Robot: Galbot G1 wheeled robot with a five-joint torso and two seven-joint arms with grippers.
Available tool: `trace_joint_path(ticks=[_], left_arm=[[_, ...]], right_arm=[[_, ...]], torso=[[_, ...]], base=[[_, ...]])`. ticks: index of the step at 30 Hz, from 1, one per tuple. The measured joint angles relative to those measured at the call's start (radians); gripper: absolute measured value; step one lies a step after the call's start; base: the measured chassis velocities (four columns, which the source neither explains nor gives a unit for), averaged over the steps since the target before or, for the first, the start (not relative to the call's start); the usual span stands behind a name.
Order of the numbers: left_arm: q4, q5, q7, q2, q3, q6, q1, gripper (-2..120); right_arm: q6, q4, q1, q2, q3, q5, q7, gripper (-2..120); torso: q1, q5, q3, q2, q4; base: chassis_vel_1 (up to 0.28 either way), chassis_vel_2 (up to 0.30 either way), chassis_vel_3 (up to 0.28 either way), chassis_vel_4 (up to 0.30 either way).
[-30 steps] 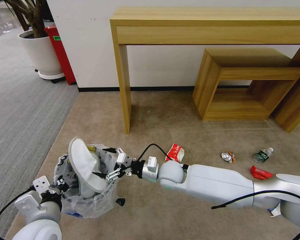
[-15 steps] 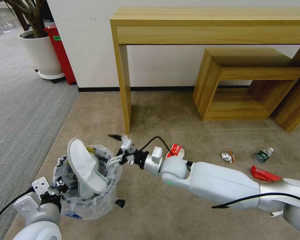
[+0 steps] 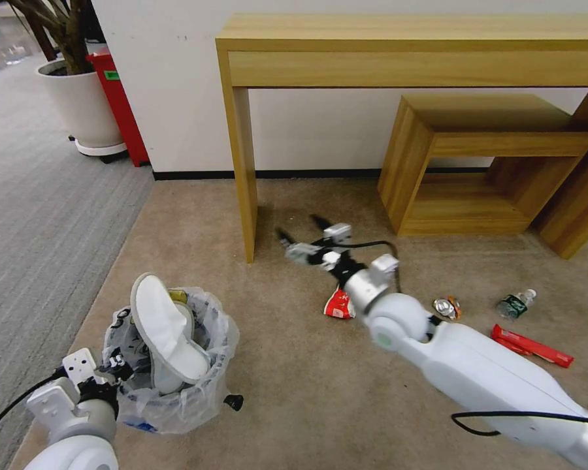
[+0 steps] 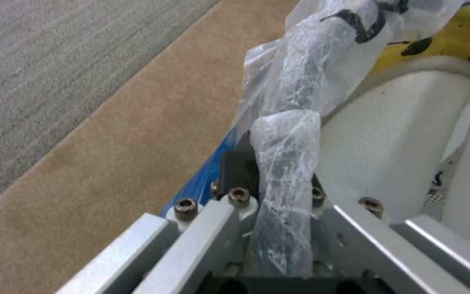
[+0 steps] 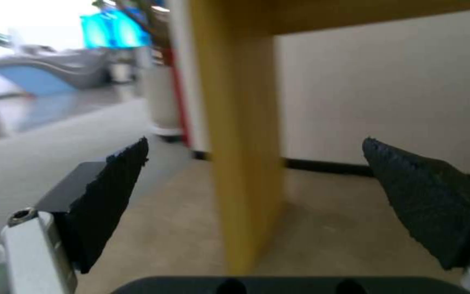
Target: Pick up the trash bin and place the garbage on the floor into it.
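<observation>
The trash bin (image 3: 176,391), lined with a crinkled printed white bag, stands on the beige floor (image 3: 294,391) at the lower left. A white slipper (image 3: 166,326) sticks up out of it. My left gripper (image 3: 114,362) is shut on the bin's near rim, and in the left wrist view the left gripper (image 4: 278,183) pinches the bagged rim (image 4: 289,122) beside the slipper (image 4: 404,134). My right gripper (image 3: 299,226) hangs open and empty above the floor near the table leg, beyond a red carton (image 3: 338,303). A crushed can (image 3: 446,307), a small bottle (image 3: 515,303) and a red wrapper (image 3: 532,346) lie to the right.
A wooden console table has its leg (image 3: 245,176) just left of my right gripper; the same leg (image 5: 246,143) stands between the open right gripper's (image 5: 267,192) fingers farther off. A low wooden stool (image 3: 470,163) sits under the table. A plant pot (image 3: 81,104) and grey ribbed carpet (image 3: 39,196) are at the left.
My right gripper has drawn back from the bin, leaving the slipper inside, and swung right and away toward the table leg. The left gripper and bin have stayed put.
</observation>
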Motion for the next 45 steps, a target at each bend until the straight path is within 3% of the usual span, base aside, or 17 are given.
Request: trace_joint_path(ticks=[9, 12, 16, 23, 31, 45], left_arm=[[0.000, 0.040, 0.041, 0.000, -0.008, 0.002, 0.014, 1], [-0.001, 0.108, 0.072, -0.001, -0.014, 0.011, 0.025, 1], [-0.017, 0.144, 0.114, -0.001, -0.019, 0.031, 0.034, 1], [-0.003, 0.141, 0.157, 0.000, -0.019, -0.007, 0.036, 1], [0.011, 0.133, 0.159, 0.000, -0.022, -0.035, 0.036, 1], [0.022, 0.122, 0.156, 0.006, -0.022, -0.037, 0.029, 1]], right_arm=[[-0.071, 0.016, -0.123, -0.075, 0.158, -0.034, 0.160, 100], [-0.117, 0.009, -0.169, -0.087, 0.225, -0.041, 0.243, 100], [-0.148, 0.000, -0.243, -0.098, 0.309, -0.059, 0.265, 100], [-0.184, -0.006, -0.377, -0.096, 0.447, -0.098, 0.287, 100], [-0.192, -0.012, -0.436, -0.081, 0.510, -0.117, 0.294, 100], [-0.145, -0.029, -0.451, -0.061, 0.519, -0.167, 0.278, 100]], torso=[[0.000, -0.0001, 0.000, 0.000, 0.0000], [0.000, -0.0001, 0.000, 0.000, 0.0003], [0.000, -0.0001, 0.000, 0.000, 0.0002], [0.000, -0.0001, 0.000, 0.000, 0.0000], [0.000, -0.0001, 0.000, 0.000, 0.0002], [0.000, -0.0002, 0.000, 0.000, 0.0002]], base=[[0.000, 0.000, 0.000, 0.000], [0.000, 0.000, 0.000, 0.000], [0.000, 0.000, 0.000, 0.000], [0.000, 0.000, 0.000, 0.000], [0.000, 0.000, 0.000, 0.000], [-0.008, -0.012, -0.007, -0.011]])
